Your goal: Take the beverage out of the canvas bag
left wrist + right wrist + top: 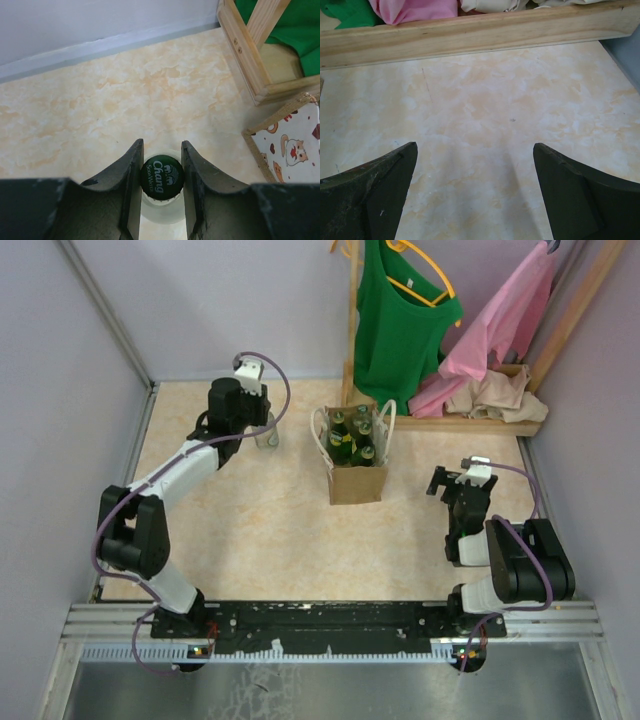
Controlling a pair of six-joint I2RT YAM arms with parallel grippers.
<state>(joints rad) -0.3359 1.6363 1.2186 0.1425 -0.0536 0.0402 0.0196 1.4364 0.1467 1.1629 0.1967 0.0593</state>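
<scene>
The tan canvas bag (357, 480) with two white looped handles stands upright mid-table and holds several green bottles (349, 436). Its patterned side shows at the right edge of the left wrist view (292, 150). My left gripper (262, 425) is at the back left, shut on a clear bottle (267, 435) that it holds just above the table. In the left wrist view the fingers (131, 175) press both sides of its green Chang soda water cap (161, 177). My right gripper (458, 480) is open and empty over bare table at the right, its fingers (375, 190) wide apart.
A wooden clothes rack (352, 340) stands at the back with a green top (400, 320) and pink garment (500, 330) on hangers. Its wooden base (480, 422) holds crumpled cloth and runs across the right wrist view (470, 35). Walls enclose the table.
</scene>
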